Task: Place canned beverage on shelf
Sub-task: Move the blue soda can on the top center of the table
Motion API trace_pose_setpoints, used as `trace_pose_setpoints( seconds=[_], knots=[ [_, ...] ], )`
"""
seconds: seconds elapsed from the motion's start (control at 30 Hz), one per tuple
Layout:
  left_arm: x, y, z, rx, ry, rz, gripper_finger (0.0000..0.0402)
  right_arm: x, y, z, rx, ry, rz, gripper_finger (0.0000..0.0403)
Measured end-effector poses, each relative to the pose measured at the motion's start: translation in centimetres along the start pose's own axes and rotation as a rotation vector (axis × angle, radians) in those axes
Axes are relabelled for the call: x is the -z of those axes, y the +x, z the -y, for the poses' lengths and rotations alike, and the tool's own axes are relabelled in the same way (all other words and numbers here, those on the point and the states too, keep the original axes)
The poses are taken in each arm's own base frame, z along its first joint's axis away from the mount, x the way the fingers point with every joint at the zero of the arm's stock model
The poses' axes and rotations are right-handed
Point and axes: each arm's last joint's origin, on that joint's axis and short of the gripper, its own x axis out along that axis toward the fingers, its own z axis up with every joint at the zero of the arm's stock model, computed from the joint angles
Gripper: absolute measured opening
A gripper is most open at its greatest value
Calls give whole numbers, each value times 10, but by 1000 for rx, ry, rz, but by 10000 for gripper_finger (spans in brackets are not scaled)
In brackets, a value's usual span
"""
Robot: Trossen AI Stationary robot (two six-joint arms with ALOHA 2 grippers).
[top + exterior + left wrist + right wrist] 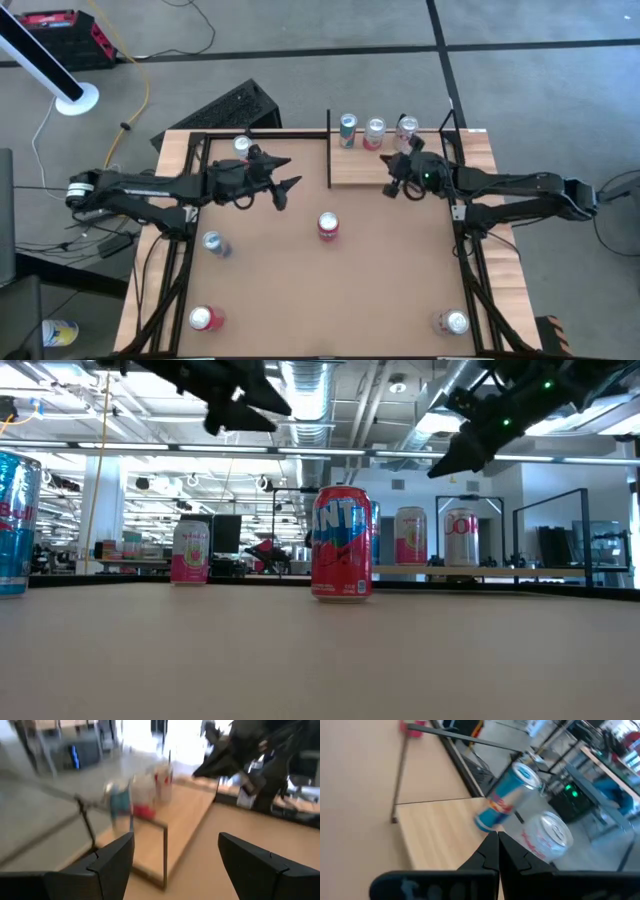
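Dark jointed arms; tapered black fingers [115,865]

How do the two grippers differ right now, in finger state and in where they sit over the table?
The left gripper has its fingers spread open and empty; the right gripper is shut, fingertips together, holding nothing. The left hangs over bare brown tabletop, left of the red can; the right hangs at the edge of the pale wood-plank shelf. Both are raised, touching no can.
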Motion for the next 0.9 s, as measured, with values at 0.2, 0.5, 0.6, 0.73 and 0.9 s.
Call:
trace_pose_setpoints(
  seconds=[0.2,0.5,0.6,0.73,0.9],
  knots=[
    [-41,-33,-4,171,-108,-351,272,-1,-1,-5,-21,-31,8,21],
    [-74,-71,14,419,-154,-715,272,-1,-1,-5,-21,-32,5,21],
    [-62,-79,20,405,-179,-827,272,-1,-1,-5,-22,-33,4,21],
    [-38,-89,22,309,-187,-1015,272,1,-1,-6,-26,-41,-10,21],
    [-11,-97,23,214,-203,-1184,272,1,-1,-6,-28,-43,-14,21]
  ],
)
